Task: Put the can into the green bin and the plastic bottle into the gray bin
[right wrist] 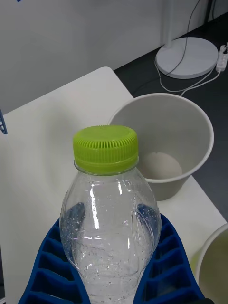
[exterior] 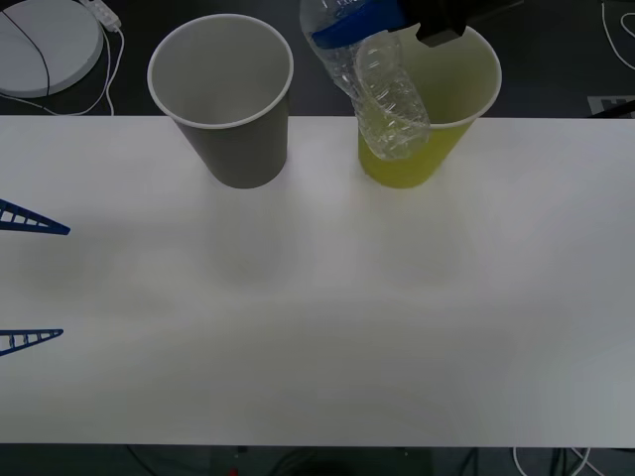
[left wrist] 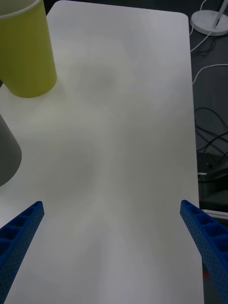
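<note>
My right gripper [exterior: 342, 30] is shut on the plastic bottle [exterior: 389, 99], a clear ribbed bottle held in the air at the back of the table, in front of the green bin's [exterior: 437, 149] left side. In the right wrist view the blue fingers [right wrist: 161, 266] clamp the bottle [right wrist: 109, 228] below its lime-green cap [right wrist: 105, 148], which points toward the gray bin [right wrist: 190, 137]. The gray bin [exterior: 238, 144] stands upright to the left of the green one. My left gripper [exterior: 35, 280] hangs open at the table's left edge, holding nothing. The can is out of view.
A round white stand base [exterior: 45, 45] with cables lies on the floor behind the table's far left corner. The white table [exterior: 317, 327] stretches wide in front of both bins. The left wrist view shows the green bin [left wrist: 26, 52] and floor cables [left wrist: 211, 137] past the table edge.
</note>
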You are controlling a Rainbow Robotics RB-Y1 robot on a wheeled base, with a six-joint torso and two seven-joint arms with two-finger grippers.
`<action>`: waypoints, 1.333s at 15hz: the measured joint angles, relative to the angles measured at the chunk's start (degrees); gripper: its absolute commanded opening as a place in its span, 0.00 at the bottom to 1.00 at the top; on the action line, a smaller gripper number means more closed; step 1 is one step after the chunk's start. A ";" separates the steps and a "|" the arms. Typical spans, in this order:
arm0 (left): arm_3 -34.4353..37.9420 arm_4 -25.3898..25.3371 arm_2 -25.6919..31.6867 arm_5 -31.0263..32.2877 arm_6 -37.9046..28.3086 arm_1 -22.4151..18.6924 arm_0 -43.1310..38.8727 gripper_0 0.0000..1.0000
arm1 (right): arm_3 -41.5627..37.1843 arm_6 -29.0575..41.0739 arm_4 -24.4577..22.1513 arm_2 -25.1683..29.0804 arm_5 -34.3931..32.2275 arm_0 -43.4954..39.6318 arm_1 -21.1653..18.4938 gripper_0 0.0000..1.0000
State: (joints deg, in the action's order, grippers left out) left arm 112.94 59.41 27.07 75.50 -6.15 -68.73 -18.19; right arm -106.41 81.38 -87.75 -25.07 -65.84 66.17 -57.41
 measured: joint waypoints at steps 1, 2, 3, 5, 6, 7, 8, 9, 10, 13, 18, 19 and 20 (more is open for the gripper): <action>0.00 0.00 0.00 0.00 0.00 0.00 0.00 1.00 | 1.05 0.00 -1.08 -0.63 0.00 0.83 1.24 0.00; 0.00 0.00 0.00 0.00 -0.01 0.00 0.00 1.00 | 2.20 0.00 -2.21 -1.48 0.00 1.90 2.50 0.00; 0.00 0.00 0.00 0.00 -0.01 0.00 0.00 1.00 | 3.40 0.00 -3.04 -2.45 0.00 3.12 3.59 0.00; 0.00 0.00 0.00 0.00 0.00 0.00 0.00 1.00 | 6.10 0.00 -4.34 -4.29 0.00 5.51 5.79 0.00; 0.00 0.00 0.00 0.00 -0.01 0.00 0.00 1.00 | 7.64 0.00 -4.91 -5.09 0.00 6.62 6.96 0.00; 0.00 0.00 0.00 0.00 0.00 0.00 0.00 1.00 | 8.89 0.00 -5.46 -5.61 0.00 7.58 8.04 0.00; 0.00 0.00 0.00 0.00 0.00 0.00 0.00 1.00 | 10.27 0.00 -6.07 -6.15 0.00 8.58 9.17 0.00; 0.00 0.00 0.00 0.00 -0.01 0.00 0.00 1.00 | 11.61 0.00 -6.64 -6.74 0.00 9.58 10.21 0.00; 0.00 0.00 0.00 0.00 0.00 0.00 0.00 1.00 | 13.01 0.00 -7.07 -7.31 -0.01 10.63 11.08 0.00; 0.00 0.00 0.00 0.00 -0.01 0.00 0.00 1.00 | 17.85 0.00 -8.33 -9.14 -0.08 14.10 13.76 0.00; 0.00 0.00 0.00 0.00 0.00 0.00 0.00 1.00 | 26.99 0.00 -10.22 -13.25 -0.08 20.92 17.75 0.00; 0.00 0.00 0.00 0.00 -0.01 0.00 0.00 1.00 | 28.77 0.00 -10.24 -14.26 -0.16 22.45 18.49 0.00; 0.00 0.00 0.00 0.00 -0.01 0.00 0.00 1.00 | 30.94 0.00 -10.20 -15.20 -0.51 24.05 19.32 0.00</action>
State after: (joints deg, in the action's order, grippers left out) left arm 112.94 59.41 27.07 75.50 -6.16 -68.73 -18.19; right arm -75.47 81.38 -97.95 -40.27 -66.36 90.22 -38.09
